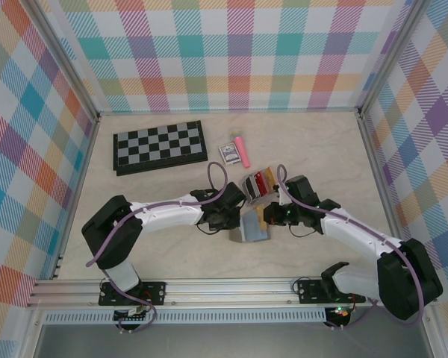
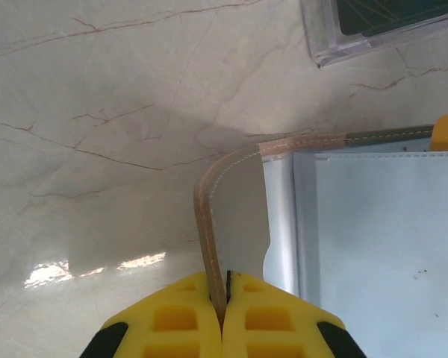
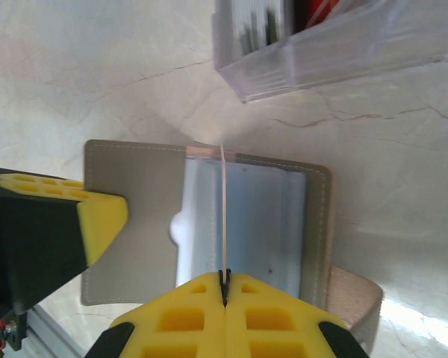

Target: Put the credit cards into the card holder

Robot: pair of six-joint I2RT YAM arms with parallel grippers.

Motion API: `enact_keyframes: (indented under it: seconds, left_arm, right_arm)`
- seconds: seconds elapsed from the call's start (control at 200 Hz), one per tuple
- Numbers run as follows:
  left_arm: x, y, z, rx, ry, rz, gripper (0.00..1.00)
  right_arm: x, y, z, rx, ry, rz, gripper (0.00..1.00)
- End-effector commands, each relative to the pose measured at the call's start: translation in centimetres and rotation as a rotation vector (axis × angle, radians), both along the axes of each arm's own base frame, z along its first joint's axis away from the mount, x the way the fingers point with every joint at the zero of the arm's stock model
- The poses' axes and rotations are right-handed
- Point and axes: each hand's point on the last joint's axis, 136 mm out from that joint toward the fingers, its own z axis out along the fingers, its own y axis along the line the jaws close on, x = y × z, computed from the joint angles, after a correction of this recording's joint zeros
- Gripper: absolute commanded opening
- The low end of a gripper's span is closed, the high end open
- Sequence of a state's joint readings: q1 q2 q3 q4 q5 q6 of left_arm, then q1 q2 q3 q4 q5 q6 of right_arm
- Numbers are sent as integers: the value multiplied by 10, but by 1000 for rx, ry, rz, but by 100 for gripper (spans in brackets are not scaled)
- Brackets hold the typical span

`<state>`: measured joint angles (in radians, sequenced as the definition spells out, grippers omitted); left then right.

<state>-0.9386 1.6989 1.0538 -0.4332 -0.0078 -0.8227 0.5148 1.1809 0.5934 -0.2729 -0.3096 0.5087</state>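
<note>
The card holder (image 1: 251, 230) lies open near the table's front middle, its pale blue pockets (image 3: 261, 224) facing up. My left gripper (image 2: 222, 289) is shut on the raised tan edge of its flap (image 2: 203, 216), holding that flap up. My right gripper (image 3: 225, 280) is shut on a thin tan-yellow credit card (image 3: 223, 201), seen edge-on and standing upright over the pockets. In the top view the two grippers, left (image 1: 235, 216) and right (image 1: 273, 216), meet at the holder. More credit cards (image 1: 258, 181), red and dark, stand in a clear slotted rack (image 3: 336, 52) just behind it.
A folded chessboard (image 1: 160, 147) lies at the back left. A small patterned card box (image 1: 228, 153) and a pink object (image 1: 241, 149) sit behind the rack. Checked walls enclose the table on three sides. The left gripper's yellow finger (image 3: 97, 216) rests on the holder's flap.
</note>
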Motion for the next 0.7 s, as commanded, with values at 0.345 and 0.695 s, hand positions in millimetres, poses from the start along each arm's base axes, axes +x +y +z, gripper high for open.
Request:
enact_keyframes:
  seconds: [0.345, 0.695]
  left_arm:
    - [2, 11, 1, -3, -27, 46, 7]
    - [-1, 41, 10, 36, -75, 121, 45]
  right_arm:
    - [-3, 35, -8, 32, 81, 18, 3]
    - [-8, 35, -34, 35, 151, -17, 3]
